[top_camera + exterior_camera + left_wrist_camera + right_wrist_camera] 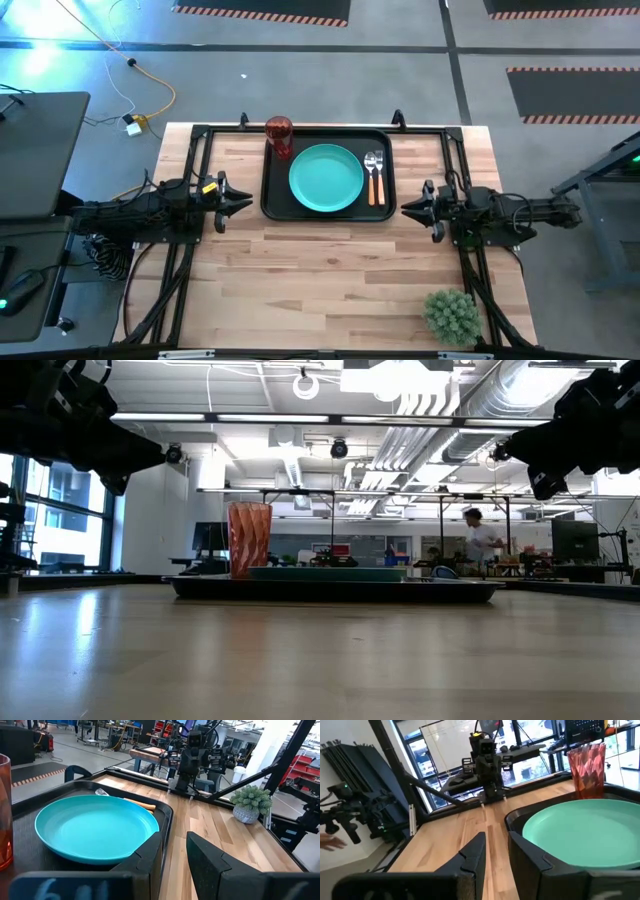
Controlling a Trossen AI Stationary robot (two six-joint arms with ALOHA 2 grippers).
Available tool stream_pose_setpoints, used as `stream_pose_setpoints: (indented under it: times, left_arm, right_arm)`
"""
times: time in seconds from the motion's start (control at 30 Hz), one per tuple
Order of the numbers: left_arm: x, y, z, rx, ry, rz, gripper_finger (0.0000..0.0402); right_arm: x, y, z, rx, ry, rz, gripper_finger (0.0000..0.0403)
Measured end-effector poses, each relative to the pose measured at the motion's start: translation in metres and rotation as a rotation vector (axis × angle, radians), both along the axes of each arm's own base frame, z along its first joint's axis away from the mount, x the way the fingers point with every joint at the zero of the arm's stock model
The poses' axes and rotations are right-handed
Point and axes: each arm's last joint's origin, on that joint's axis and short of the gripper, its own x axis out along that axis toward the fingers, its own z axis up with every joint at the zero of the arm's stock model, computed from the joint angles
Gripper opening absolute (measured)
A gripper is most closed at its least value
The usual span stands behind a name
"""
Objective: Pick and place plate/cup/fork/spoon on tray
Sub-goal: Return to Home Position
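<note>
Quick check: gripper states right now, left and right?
Left gripper: open, empty, left of the tray.
Right gripper: open, empty, right of the tray.

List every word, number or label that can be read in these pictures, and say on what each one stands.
No text is readable.
Pale marks on the dark body of the left gripper: blurred, unreadable.
Small yellow tag on the left arm: too small to read.
Large black rectangular tray, round turquoise plate, translucent red cup: no writing visible.
</note>
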Motion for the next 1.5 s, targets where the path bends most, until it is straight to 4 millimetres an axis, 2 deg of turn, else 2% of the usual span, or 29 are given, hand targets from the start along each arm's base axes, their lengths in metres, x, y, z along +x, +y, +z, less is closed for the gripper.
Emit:
stream_pose_setpoints:
  times: [0.13, 0.5, 1.5]
  left_arm:
    - [0.0000, 0.0000, 0.0000, 0.000, 0.000, 0.000, 0.0078]
    - [0.0000, 0.0000, 0.0000, 0.000, 0.000, 0.000, 0.0078]
    - [0.0000, 0.0000, 0.0000, 0.000, 0.000, 0.000, 0.0078]
  right_arm:
    - [0.0000, 0.0000, 0.0000, -0.043, 0.000, 0.000, 0.0074]
    - [0.0000, 0.0000, 0.0000, 0.071, 0.001, 0.002, 0.0074]
    - [0.0000, 0.0000, -0.0002, 0.070, 0.002, 0.002, 0.0074]
